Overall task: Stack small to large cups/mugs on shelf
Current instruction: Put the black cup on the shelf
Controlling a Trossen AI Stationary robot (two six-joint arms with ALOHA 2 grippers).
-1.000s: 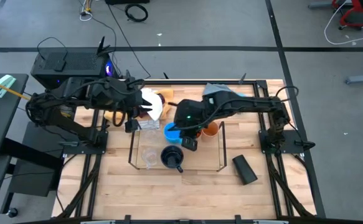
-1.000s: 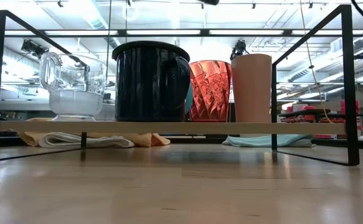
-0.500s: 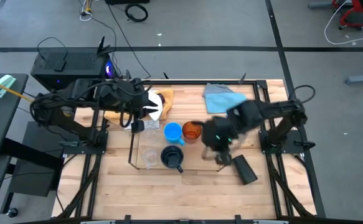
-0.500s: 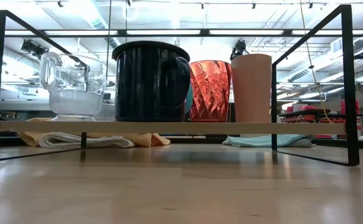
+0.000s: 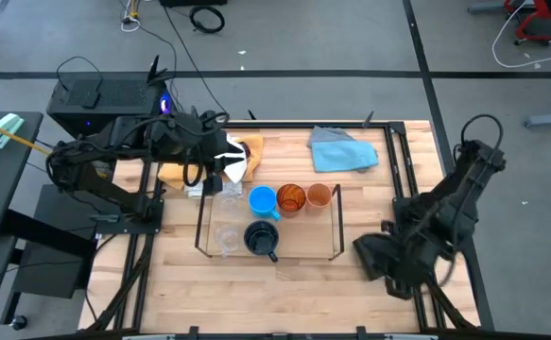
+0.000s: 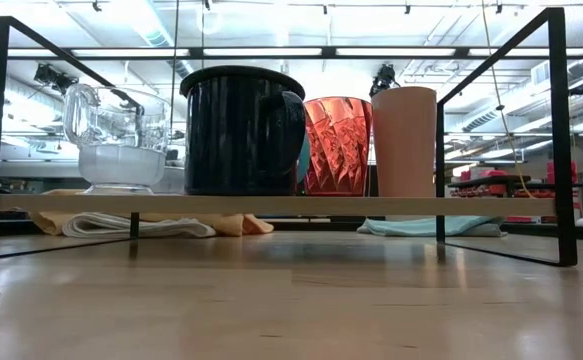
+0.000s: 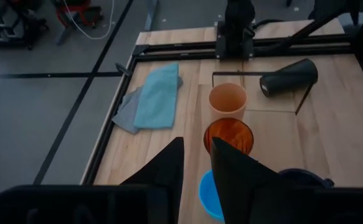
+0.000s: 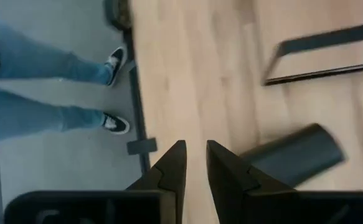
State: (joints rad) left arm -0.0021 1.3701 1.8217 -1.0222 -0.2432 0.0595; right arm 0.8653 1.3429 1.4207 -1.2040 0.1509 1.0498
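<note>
The black wire shelf (image 5: 201, 219) holds a light-blue mug (image 5: 262, 200), an amber tumbler (image 5: 291, 198), a small orange cup (image 5: 318, 195), a navy mug (image 5: 261, 238) and clear cups (image 5: 226, 236), all upright. A black cup (image 5: 370, 255) lies on its side on the table, right of the shelf. A dark purple cup partly shows on the yellow cloth. My left gripper (image 7: 197, 155) is slightly open above the shelf's far left corner (image 5: 220, 175). My right gripper (image 8: 195, 158) is slightly open and empty over the table's near right part, beside the black cup (image 8: 293, 155).
A blue cloth (image 5: 343, 149) lies at the far right of the table. White and yellow cloths (image 5: 242, 156) lie under my left arm. A person's legs (image 8: 38, 93) stand on the floor past the table's edge. Bare wood (image 5: 284, 293) lies between the shelf and the near edge.
My right gripper has drawn back from over the shelf, beside the light-blue mug and amber tumbler, toward the table's right and near edges, and is now by the lying black cup. The cups on the shelf have stayed in place.
</note>
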